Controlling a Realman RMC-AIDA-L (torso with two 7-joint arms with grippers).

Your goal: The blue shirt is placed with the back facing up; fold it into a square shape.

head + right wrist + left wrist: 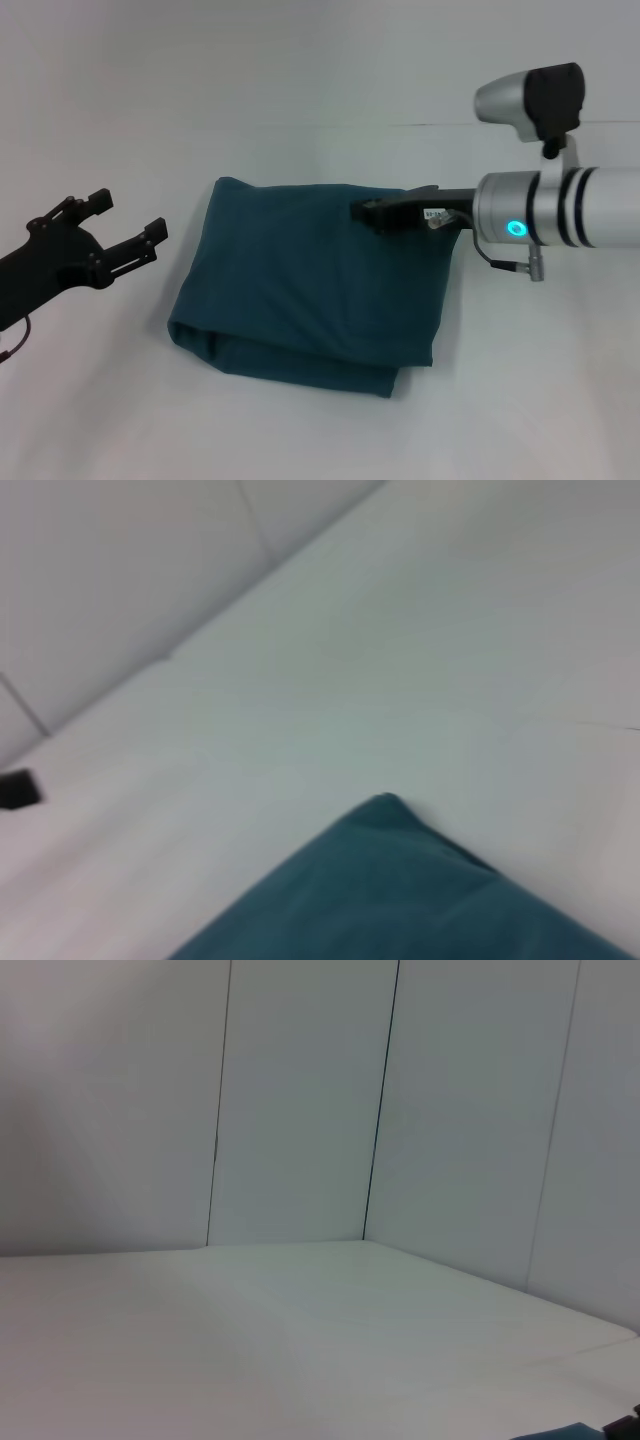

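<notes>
1. While the blue shirt (310,285) lies folded into a rough square mid-worktop (300,430), the left hand (120,232) hovers well left of it, fingers spread.
2. The right hand (372,213) reaches over the shirt's far right part; its grip I cannot tell.

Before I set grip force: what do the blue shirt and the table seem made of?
The blue shirt: soft matte knit cloth, judging by its rounded, sagging folds. The table: smooth hard white surface with a faint sheen, perhaps laminate; the exact material is unclear.
</notes>
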